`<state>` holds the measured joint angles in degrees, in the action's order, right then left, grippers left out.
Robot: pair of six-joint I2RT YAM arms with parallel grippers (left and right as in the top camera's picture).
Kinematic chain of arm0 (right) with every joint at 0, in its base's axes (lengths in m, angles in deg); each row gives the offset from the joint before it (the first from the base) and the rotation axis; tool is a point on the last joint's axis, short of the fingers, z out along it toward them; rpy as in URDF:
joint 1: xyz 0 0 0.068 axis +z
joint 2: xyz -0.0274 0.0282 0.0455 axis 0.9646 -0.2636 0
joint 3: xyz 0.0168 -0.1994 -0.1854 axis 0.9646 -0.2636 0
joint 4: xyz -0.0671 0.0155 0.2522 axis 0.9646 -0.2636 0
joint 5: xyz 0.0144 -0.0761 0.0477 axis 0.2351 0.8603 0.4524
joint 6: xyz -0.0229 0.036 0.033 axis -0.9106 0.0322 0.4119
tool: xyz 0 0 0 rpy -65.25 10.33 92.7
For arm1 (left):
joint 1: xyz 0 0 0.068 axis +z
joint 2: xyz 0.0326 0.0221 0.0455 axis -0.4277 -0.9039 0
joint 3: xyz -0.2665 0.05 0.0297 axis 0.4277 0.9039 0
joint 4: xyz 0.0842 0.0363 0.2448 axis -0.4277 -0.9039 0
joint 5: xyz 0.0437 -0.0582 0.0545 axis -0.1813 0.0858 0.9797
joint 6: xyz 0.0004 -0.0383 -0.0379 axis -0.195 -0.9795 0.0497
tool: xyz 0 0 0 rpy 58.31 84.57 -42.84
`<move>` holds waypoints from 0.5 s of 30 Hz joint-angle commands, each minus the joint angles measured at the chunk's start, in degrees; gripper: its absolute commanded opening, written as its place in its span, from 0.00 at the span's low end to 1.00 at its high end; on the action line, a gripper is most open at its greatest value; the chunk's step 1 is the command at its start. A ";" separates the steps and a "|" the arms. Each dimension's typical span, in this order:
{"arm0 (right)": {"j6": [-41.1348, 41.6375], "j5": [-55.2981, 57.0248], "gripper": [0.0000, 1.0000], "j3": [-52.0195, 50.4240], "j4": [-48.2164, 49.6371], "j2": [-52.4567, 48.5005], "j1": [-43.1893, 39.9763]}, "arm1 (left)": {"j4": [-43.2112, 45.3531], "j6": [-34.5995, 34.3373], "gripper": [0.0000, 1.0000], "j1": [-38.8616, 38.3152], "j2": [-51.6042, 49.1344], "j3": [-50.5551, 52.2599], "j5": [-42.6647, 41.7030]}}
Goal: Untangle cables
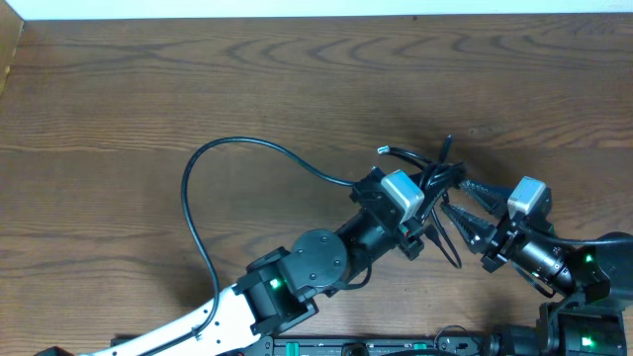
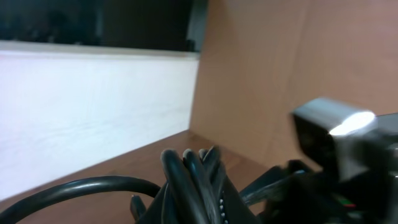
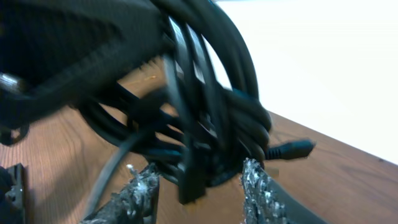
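The cables [image 1: 440,183] are thin black cords bunched in a knot right of the table's middle. My left gripper [image 1: 432,188] is shut on the bundle, and in the left wrist view several strands [image 2: 186,168] stand up between its fingers. One long cable [image 1: 237,141] loops out to the left and back down beside the left arm. A plug end [image 1: 382,150] with a silver tip sticks out above the knot. My right gripper [image 3: 199,177] is open around the bundle's lower strands [image 3: 189,174]. Its worn fingertips [image 3: 256,177] stand on either side, apart from them. Overhead, the right gripper [image 1: 450,203] meets the knot from the right.
The wooden table [image 1: 148,89] stretches to the left and back. A white wall [image 1: 297,8] runs along its far edge. The two arms' bases and electronics [image 1: 396,346] crowd the front edge. The right wrist's camera housing [image 2: 336,134] sits close to my left gripper.
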<state>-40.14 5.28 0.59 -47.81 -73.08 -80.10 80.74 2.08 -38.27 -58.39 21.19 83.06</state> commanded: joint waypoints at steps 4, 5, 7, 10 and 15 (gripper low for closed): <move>0.26 0.11 0.44 0.42 0.24 0.33 0.20 | 0.85 -0.92 0.08 -0.81 -0.39 -0.96 5.75; 0.24 0.11 0.44 0.42 0.24 0.33 0.20 | 1.01 -1.86 0.07 -0.81 -0.39 -0.96 5.75; 0.24 0.09 0.44 0.42 0.24 0.33 0.20 | 1.22 -3.82 0.07 -0.79 -0.42 -0.96 5.75; 0.22 0.11 0.44 0.42 0.22 0.33 0.20 | 1.70 -6.05 0.07 -0.79 -0.39 -0.98 5.75; 0.17 0.11 0.43 0.42 0.24 0.33 0.20 | 2.75 -10.49 0.07 -0.90 -0.39 -0.98 5.14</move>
<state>-40.12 5.32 0.59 -47.66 -73.03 -80.10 82.31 -4.39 -38.93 -59.46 21.19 87.82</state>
